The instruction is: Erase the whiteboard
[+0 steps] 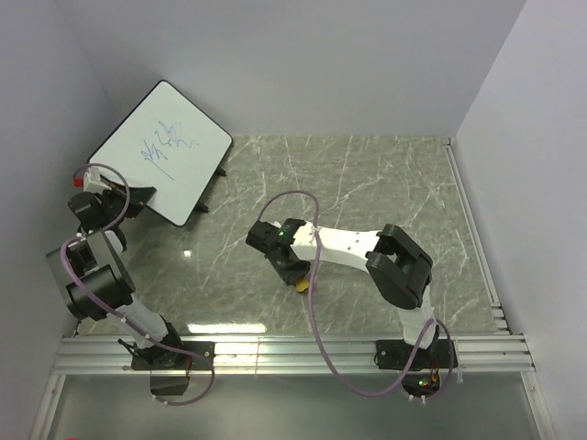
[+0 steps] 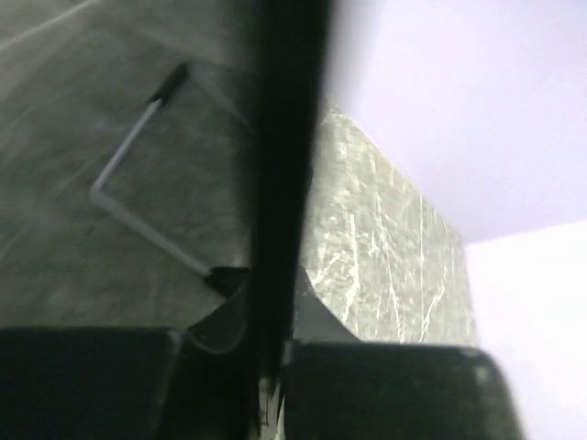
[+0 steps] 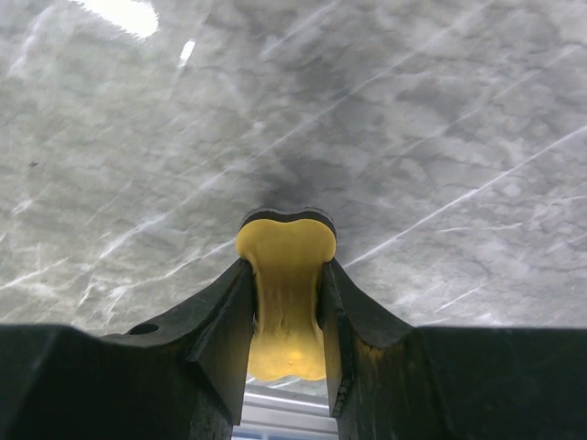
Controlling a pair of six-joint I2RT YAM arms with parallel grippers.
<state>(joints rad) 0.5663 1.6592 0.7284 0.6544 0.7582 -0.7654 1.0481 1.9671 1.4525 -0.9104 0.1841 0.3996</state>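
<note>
Blue marker scribbles are seen on the glossy face of the whiteboard (image 1: 174, 137), which is held tilted at the far left of the grey marbled counter (image 1: 367, 183), close to the left wall. Its lower left edge is clamped by the left end effector (image 1: 136, 197). In the left wrist view the board is seen edge-on as a dark blurred band running up between the two black fingers (image 2: 92, 385), which are closed against it from either side. A thin bent metal rod (image 2: 138, 147) with a black tip is seen beside that band, out of focus.

Near the middle of the counter, well apart from the whiteboard, a yellow bone-shaped eraser (image 3: 284, 257) is gripped by the right end effector (image 1: 298, 280). In the right wrist view its narrow waist is pinched between the two dark jaws, and its dark felt side is faced down at the stone surface, where a soft shadow is cast just around it. Whether the eraser is touching the counter cannot be told.
</note>
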